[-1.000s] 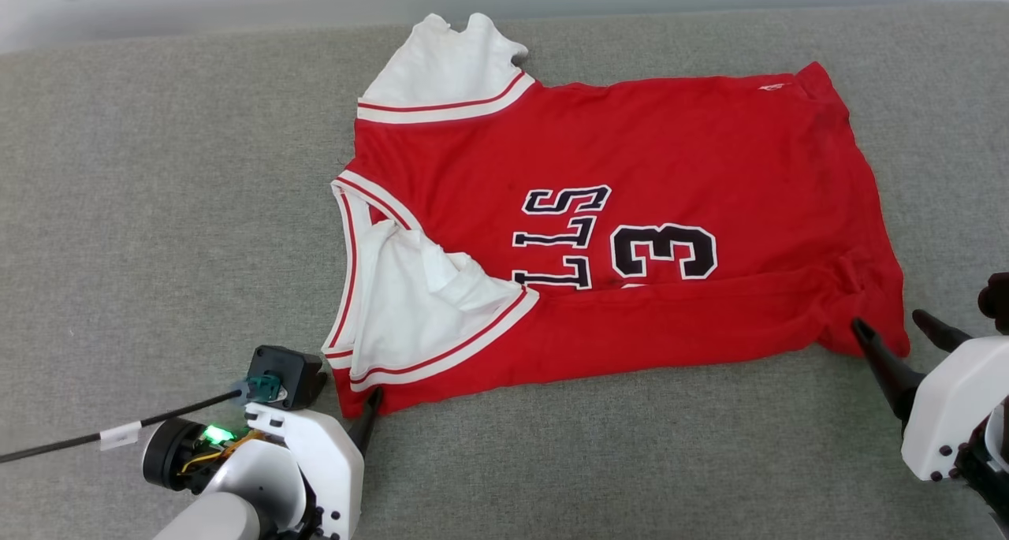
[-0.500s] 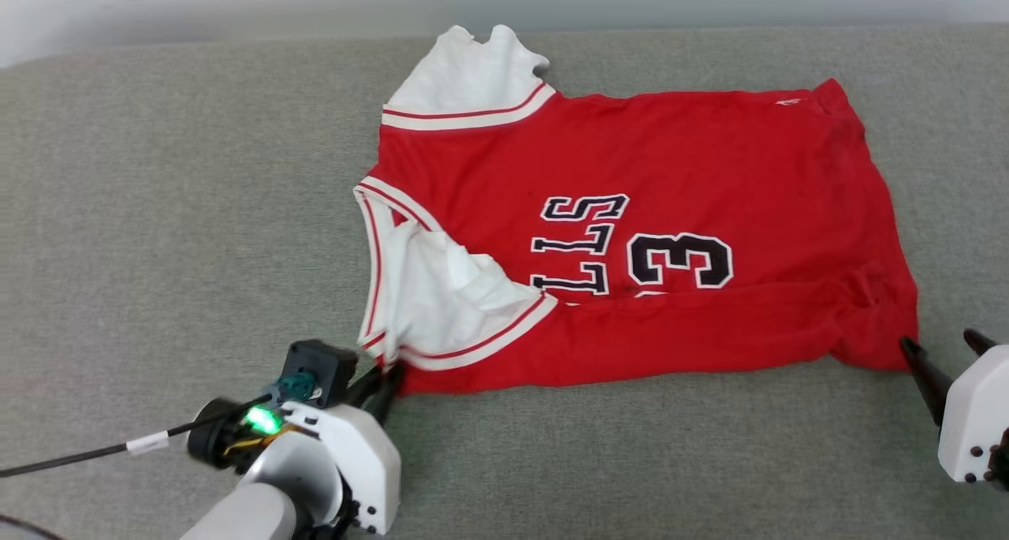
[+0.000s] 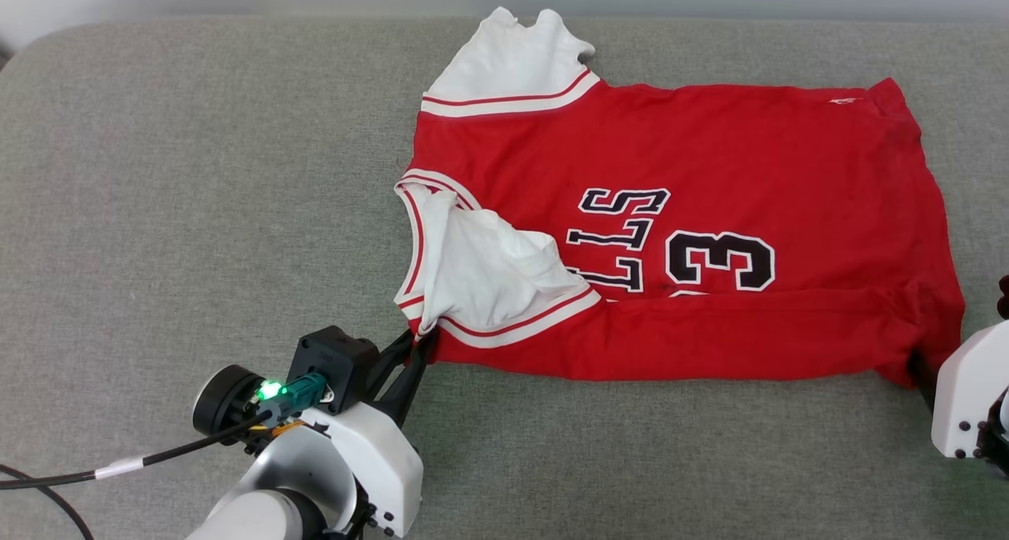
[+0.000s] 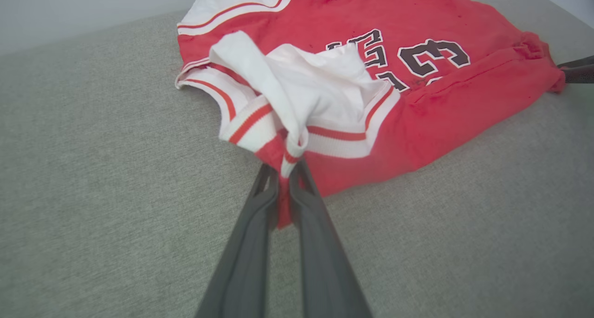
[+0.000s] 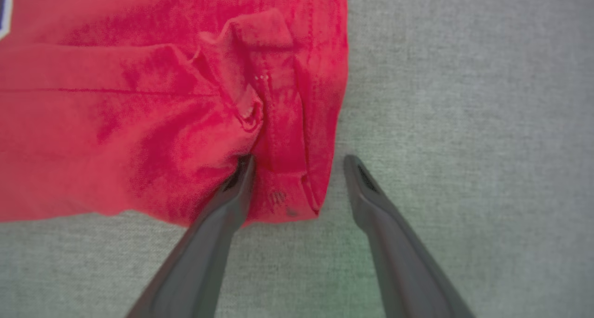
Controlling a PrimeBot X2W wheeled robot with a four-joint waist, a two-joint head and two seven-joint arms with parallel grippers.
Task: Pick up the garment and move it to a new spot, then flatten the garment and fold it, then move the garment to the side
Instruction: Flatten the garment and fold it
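garment [image 3: 709,154] on cushion [image 3: 197,169], left pincer [image 3: 420,341] at corner

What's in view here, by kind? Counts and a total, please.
garment, red jersey with white sleeves: 1
robot hands: 2 (left hand shut on the garment's near sleeve-side corner; right hand open, straddling the hem corner)
grey padded surface: 1
Total: 4

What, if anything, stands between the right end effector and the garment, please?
Nothing visible does: the open right end effector straddles the garment at its hem corner, one finger against red cloth, the other over grey upholstery.
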